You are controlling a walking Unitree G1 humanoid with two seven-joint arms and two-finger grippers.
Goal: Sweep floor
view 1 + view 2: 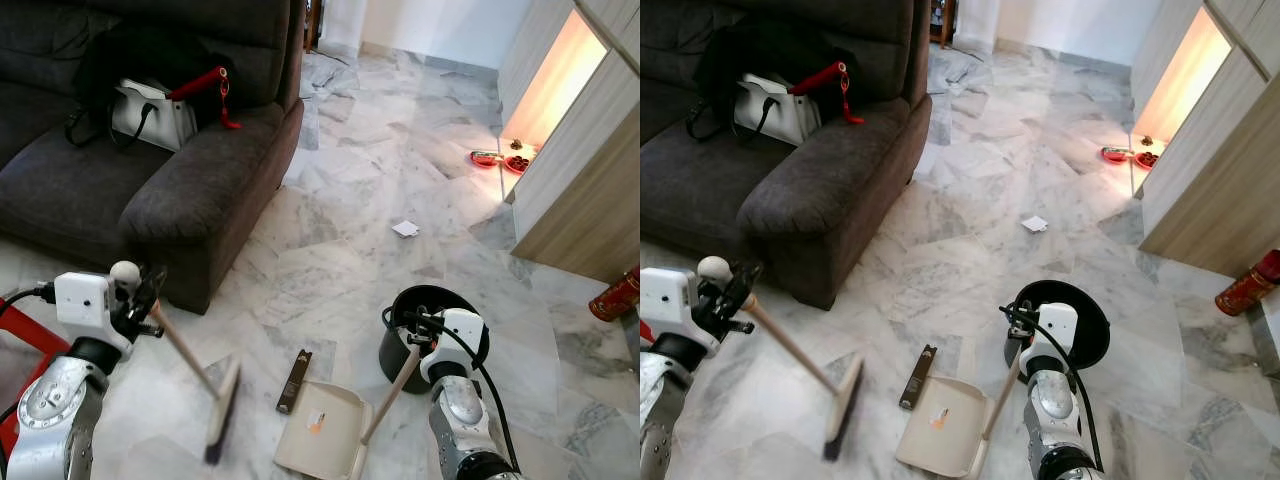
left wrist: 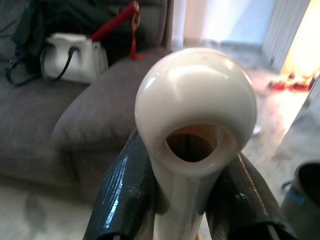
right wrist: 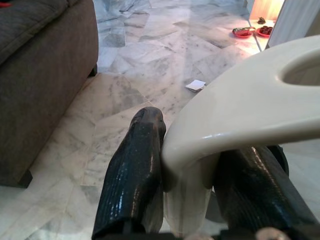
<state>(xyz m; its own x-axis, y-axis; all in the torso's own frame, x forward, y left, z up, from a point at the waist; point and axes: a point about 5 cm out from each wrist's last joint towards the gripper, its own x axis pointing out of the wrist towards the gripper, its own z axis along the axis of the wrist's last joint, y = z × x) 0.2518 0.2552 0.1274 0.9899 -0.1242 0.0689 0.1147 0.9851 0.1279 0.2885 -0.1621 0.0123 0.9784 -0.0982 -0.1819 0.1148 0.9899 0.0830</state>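
Gripping cream broom (image 1: 190, 362) near its round knob, left gripper (image 2: 190, 200) has 2 fingers clamped on wooden handle; blurred bristle head on marble floor (image 1: 400, 170) below it. Right gripper (image 3: 192, 175) clamped on cream dustpan (image 1: 325, 430) handle; pan flat on floor below, dark flat strip (image 1: 294, 381) just beside pan.

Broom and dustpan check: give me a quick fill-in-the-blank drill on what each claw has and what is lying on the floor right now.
1. The left claw is shut on the handle of the ____.
2. The right claw holds the handle of the ____.
3. The dark flat strip lies on the floor between the dustpan and the ____ head.
4. The white handbag sits on the ____.

Missing words: broom; dustpan; broom; sofa
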